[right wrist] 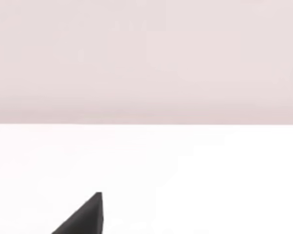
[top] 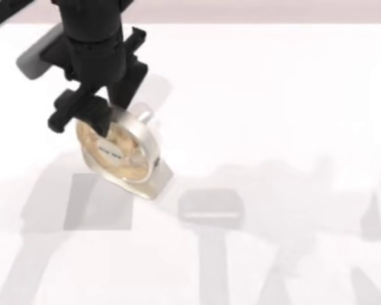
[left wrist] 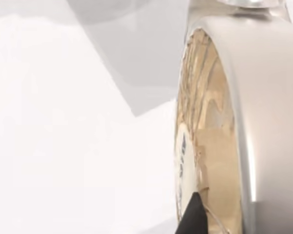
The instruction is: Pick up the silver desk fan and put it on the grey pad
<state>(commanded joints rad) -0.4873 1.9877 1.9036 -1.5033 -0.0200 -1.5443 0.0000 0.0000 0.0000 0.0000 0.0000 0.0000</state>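
Left tool [top: 111, 108]: clenched on the upper rim of the silver desk fan [top: 120, 152], one finger across the grille face.
Fan position: tilted, held beside and just beyond the grey pad [top: 98, 202], foot toward the top view's right.
Key relation: pad lies nearer the camera and slightly left of the fan; left arm is the close one.
Hidden: whether the foot touches the tabletop [top: 273, 95] is unclear.
Right tool: only a dark tip shows; grip state unknown.
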